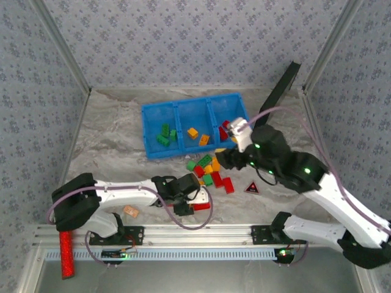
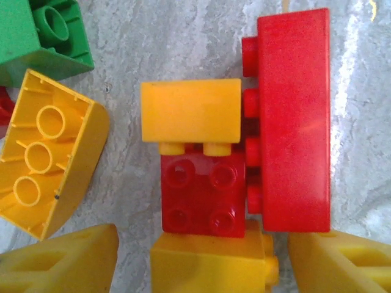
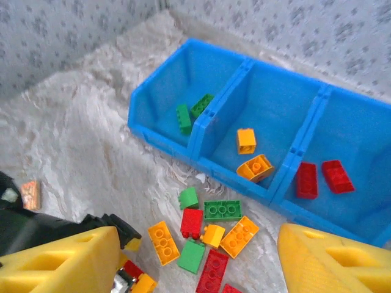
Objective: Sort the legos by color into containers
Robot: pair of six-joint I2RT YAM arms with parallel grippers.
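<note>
Left pincer [image 2: 201,259] spread over crowded legos [image 2: 201,189]; right pincer [image 3: 198,244] spread at the containers' [image 3: 232,176] near edge.

The marbled table [image 1: 110,140] bears a blue bin [image 1: 177,151], loose legos [image 1: 204,161], a black triangle [image 1: 252,188] and perhaps a tan tag [image 1: 130,211]

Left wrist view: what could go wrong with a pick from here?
1. The red square brick sits tight against a yellow brick and a long red brick; closing the open jaws of the left gripper may drag along the wrong colour.
2. The right gripper hovers over the same pile, beside the bin's right compartment where red bricks lie; the two grippers may collide.
</note>
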